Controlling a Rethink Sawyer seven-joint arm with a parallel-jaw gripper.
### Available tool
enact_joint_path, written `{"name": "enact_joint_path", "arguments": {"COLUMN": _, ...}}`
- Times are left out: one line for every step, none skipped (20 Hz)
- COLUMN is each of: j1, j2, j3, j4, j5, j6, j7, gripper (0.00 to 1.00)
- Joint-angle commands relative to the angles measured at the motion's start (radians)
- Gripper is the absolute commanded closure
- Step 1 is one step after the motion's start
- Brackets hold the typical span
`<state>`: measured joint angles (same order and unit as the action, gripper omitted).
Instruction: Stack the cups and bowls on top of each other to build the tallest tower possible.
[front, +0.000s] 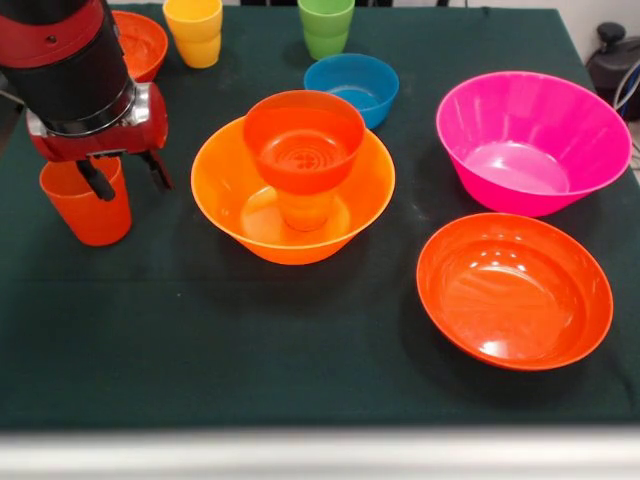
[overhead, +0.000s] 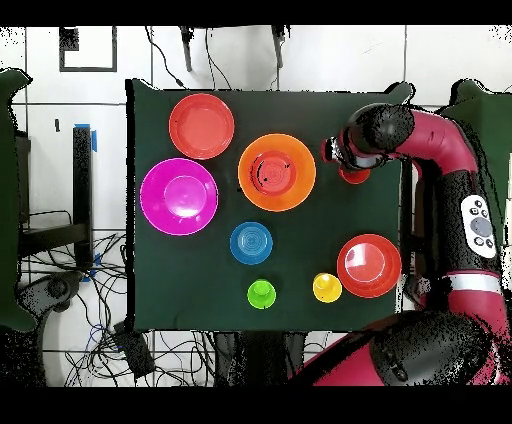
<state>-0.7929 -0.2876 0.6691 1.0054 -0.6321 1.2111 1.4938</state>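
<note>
The tool hangs with its fingers parted over the red-orange cup, gripping nothing; one finger shows in front of the cup. The cup stands upright directly beneath it, near the surface edge, just beside the large orange bowl

Front and overhead — shared table

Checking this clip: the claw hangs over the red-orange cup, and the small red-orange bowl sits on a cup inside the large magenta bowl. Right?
Not quite. The small red-orange bowl sits on a cup inside the large orange bowl, not the magenta one. The magenta bowl holds nothing, as the front view shows. The claw does hang over the red-orange cup.
</note>
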Motion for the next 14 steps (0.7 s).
{"name": "enact_joint_path", "arguments": {"j1": 0.023, "j2": 0.013, "j3": -0.062, "j4": -0.041, "j5": -0.089, "j6": 0.100, "j7": -0.320, "gripper": 0.00}}
{"name": "enact_joint_path", "arguments": {"j1": 0.017, "j2": 0.010, "j3": -0.062, "j4": -0.027, "j5": -0.089, "j6": 0.089, "j7": -0.316, "gripper": 0.00}}
{"name": "enact_joint_path", "arguments": {"j1": 0.015, "j2": 0.010, "j3": -0.062, "j4": -0.022, "j5": -0.089, "j6": 0.086, "j7": -0.313, "gripper": 0.00}}
{"name": "enact_joint_path", "arguments": {"j1": 0.011, "j2": 0.007, "j3": -0.064, "j4": -0.015, "j5": -0.089, "j6": 0.087, "j7": -0.311, "gripper": 0.00}}
{"name": "enact_joint_path", "arguments": {"j1": 0.009, "j2": 0.004, "j3": -0.067, "j4": -0.010, "j5": -0.090, "j6": 0.087, "j7": -0.308, "gripper": 0.00}}
{"name": "enact_joint_path", "arguments": {"j1": 0.008, "j2": 0.001, "j3": -0.069, "j4": -0.004, "j5": -0.092, "j6": 0.087, "j7": -0.305, "gripper": 0.00}}
{"name": "enact_joint_path", "arguments": {"j1": 0.008, "j2": -0.002, "j3": -0.073, "j4": -0.001, "j5": -0.093, "j6": 0.091, "j7": -0.301, "gripper": 0.00}}
{"name": "enact_joint_path", "arguments": {"j1": 0.015, "j2": -0.005, "j3": -0.083, "j4": -0.005, "j5": -0.099, "j6": 0.106, "j7": -0.292, "gripper": 0.00}}
{"name": "enact_joint_path", "arguments": {"j1": 0.016, "j2": -0.012, "j3": -0.085, "j4": 0.002, "j5": -0.098, "j6": 0.106, "j7": -0.286, "gripper": 0.00}}
{"name": "enact_joint_path", "arguments": {"j1": 0.016, "j2": -0.018, "j3": -0.087, "j4": 0.008, "j5": -0.096, "j6": 0.106, "j7": -0.280, "gripper": 0.00}}
{"name": "enact_joint_path", "arguments": {"j1": 0.017, "j2": -0.026, "j3": -0.089, "j4": 0.016, "j5": -0.093, "j6": 0.108, "j7": -0.275, "gripper": 0.00}}
{"name": "enact_joint_path", "arguments": {"j1": 0.014, "j2": -0.035, "j3": -0.084, "j4": 0.031, "j5": -0.082, "j6": 0.102, "j7": -0.271, "gripper": 0.00}}
{"name": "enact_joint_path", "arguments": {"j1": 0.014, "j2": -0.040, "j3": -0.081, "j4": 0.038, "j5": -0.077, "j6": 0.099, "j7": -0.271, "gripper": 0.00}}
{"name": "enact_joint_path", "arguments": {"j1": 0.018, "j2": -0.041, "j3": -0.077, "j4": 0.039, "j5": -0.067, "j6": 0.103, "j7": -0.266, "gripper": 0.00}}
